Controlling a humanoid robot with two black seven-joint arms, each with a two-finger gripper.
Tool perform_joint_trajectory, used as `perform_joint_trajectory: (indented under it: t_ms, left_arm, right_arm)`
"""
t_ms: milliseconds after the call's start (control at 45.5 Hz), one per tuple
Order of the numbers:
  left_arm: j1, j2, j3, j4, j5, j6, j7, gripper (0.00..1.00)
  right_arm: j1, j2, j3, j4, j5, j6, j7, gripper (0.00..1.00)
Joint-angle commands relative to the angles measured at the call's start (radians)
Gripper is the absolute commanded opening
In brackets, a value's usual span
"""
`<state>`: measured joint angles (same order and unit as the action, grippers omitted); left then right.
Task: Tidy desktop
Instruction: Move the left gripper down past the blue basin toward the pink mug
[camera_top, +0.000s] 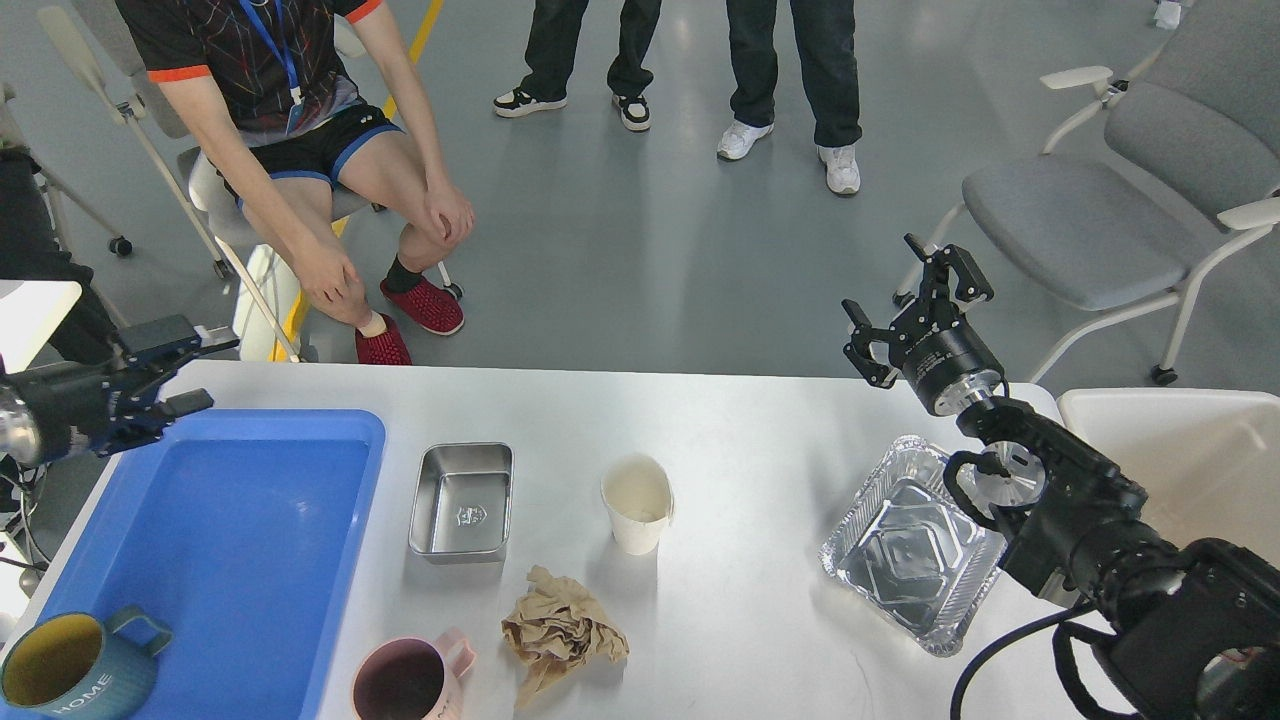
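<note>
The white desktop (740, 420) carries a steel tin (462, 501), a paper cup (637, 503), a crumpled brown paper (562, 633), a pink mug (405, 680) at the front edge and a foil tray (912, 546) on the right. A teal mug (70, 672) stands in the blue tray (230, 520) at the near left corner. My left gripper (200, 372) is open and empty at the far left, above the tray's back left corner. My right gripper (905, 290) is open and empty, raised beyond the table's far edge, behind the foil tray.
An off-white bin (1180, 440) stands at the right end of the table. A seated person (300, 130) and two standing people are behind the table. A grey chair (1100, 210) is at the back right.
</note>
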<state>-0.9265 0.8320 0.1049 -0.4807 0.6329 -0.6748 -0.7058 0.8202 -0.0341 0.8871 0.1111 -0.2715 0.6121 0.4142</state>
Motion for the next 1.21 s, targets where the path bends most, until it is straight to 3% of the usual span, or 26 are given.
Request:
perform_joint_trajectory:
  t_ms: [0, 110, 220, 417, 527, 703, 1186]
  left_arm:
    - [-0.049, 0.260, -0.004, -0.283, 0.163, -0.009, -0.012, 0.97]
    - [-0.086, 0.470, -0.011, -0.519, 0.310, -0.008, -0.012, 0.97]
    - [-0.090, 0.639, -0.010, -0.674, 0.418, -0.009, -0.014, 0.97]
    - [-0.089, 0.788, -0.011, -0.731, 0.501, -0.045, -0.050, 0.97]
    - [-0.098, 0.782, -0.016, -0.731, 0.501, -0.075, -0.070, 0.97]
    - [-0.104, 0.757, -0.020, -0.730, 0.501, -0.069, -0.054, 0.97]
    - [-0.046, 0.356, 0.005, -0.725, 0.735, -0.080, -0.041, 0.97]
  right_arm:
    - [0.002, 0.011, 0.000, 0.001, 0.000, -0.006, 0.000, 1.00]
    - [0.002, 0.023, 0.000, 0.001, 0.000, -0.008, 0.000, 1.00]
    - [0.002, 0.031, -0.002, 0.001, 0.000, -0.008, 0.000, 1.00]
    - [0.013, 0.037, -0.005, 0.001, 0.000, -0.009, 0.000, 1.00]
    - [0.016, 0.048, -0.007, 0.001, 0.000, -0.009, 0.000, 1.00]
    - [0.016, 0.051, -0.008, 0.001, 0.000, -0.011, 0.000, 1.00]
    - [0.037, 0.074, -0.007, 0.002, 0.000, -0.020, 0.000, 1.00]
